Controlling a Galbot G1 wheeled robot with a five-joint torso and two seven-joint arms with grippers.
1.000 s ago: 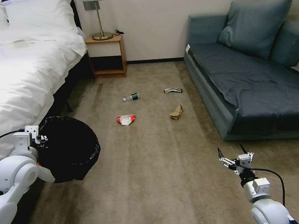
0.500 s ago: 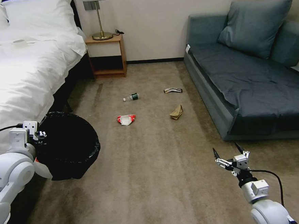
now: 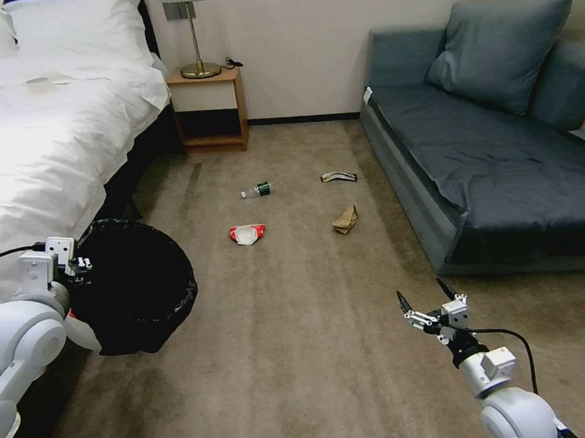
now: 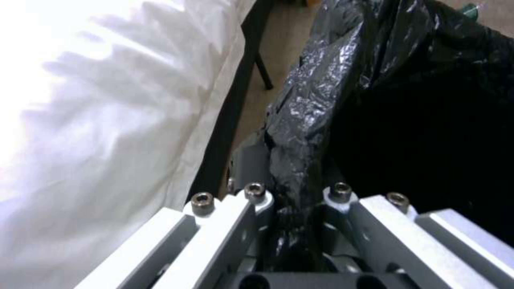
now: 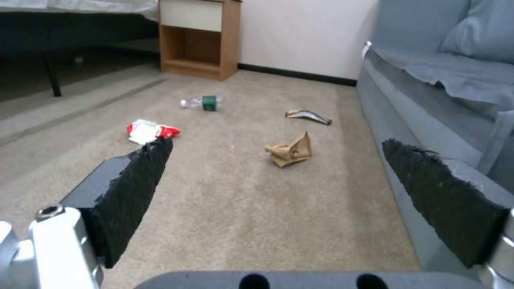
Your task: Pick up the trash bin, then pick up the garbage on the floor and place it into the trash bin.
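Black crinkly bag plastic was pinched tight in our left hand at the rim of the trash bin, held beside the bed. Our right hand hung wide open and empty above the floor. Farther ahead lay the garbage, well apart from both hands.

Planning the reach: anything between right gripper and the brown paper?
Bare carpet between the open right gripper and brown paper, in head and right wrist views.
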